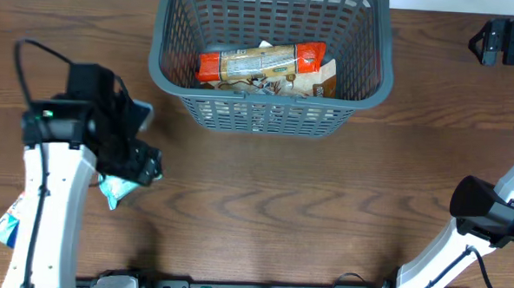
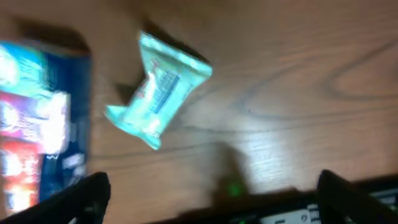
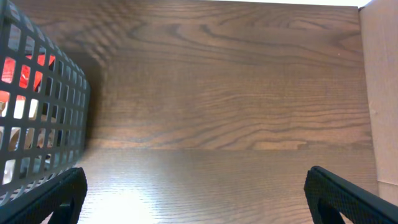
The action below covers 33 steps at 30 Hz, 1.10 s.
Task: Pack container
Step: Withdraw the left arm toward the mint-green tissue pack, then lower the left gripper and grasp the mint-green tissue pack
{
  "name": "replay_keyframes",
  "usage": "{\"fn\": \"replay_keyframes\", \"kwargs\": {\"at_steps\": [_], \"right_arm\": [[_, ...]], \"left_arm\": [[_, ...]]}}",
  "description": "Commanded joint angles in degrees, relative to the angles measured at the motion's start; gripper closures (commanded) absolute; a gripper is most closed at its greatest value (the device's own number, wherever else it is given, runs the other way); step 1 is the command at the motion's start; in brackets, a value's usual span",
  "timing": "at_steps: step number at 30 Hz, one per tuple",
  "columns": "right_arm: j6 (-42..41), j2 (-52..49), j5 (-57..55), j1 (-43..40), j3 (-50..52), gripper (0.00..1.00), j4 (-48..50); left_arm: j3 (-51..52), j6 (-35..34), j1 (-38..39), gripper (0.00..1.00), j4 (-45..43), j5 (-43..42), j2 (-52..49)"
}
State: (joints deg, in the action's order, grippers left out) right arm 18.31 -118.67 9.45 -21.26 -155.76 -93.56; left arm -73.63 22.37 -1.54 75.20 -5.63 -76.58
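Near left, the left gripper (image 2: 211, 186) hangs wide open above a mint-green snack pack (image 2: 158, 93), with a blue pack (image 2: 37, 124) just beside it. Far centre sits the container (image 1: 267, 118), an orange-red pack (image 1: 260, 64) lying inside. The right gripper (image 3: 194, 180), also spread wide, hovers to its far right

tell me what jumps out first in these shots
The big grey basket stands at the far middle of the table, with an orange-red snack pack lying inside. Next comes a mint-green packet lying loose by the left arm, with a blue packet beside it.
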Motion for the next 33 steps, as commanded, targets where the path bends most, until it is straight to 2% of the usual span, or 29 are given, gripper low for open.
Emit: {"fn": "replay_keyframes", "kwargs": {"at_steps": [1, 5, 13, 21, 33], "right_arm": [[1.18, 0.0, 0.63, -0.09, -0.07, 0.01, 0.07], [2.1, -0.02, 0.63, -0.09, -0.07, 0.01, 0.15], [2.73, -0.02, 0.66, -0.09, -0.07, 0.01, 0.11], [3.19, -0.07, 0.63, -0.09, -0.07, 0.01, 0.13], [3.63, -0.07, 0.37, -0.09, -0.07, 0.01, 0.07]], "left_arm": [[10.21, -0.44, -1.03, 0.01, -4.74, 1.42, 0.96], [16.28, 5.01, -1.07, 0.01, -11.78, 4.24, 0.9], [17.16, 18.25, -3.37, 0.01, -24.17, 4.81, -0.28], [17.16, 23.93, -7.93, 0.02, -25.27, 4.72, -7.41], [17.16, 24.55, -7.93, 0.01, -28.24, 4.61, -18.29]]}}
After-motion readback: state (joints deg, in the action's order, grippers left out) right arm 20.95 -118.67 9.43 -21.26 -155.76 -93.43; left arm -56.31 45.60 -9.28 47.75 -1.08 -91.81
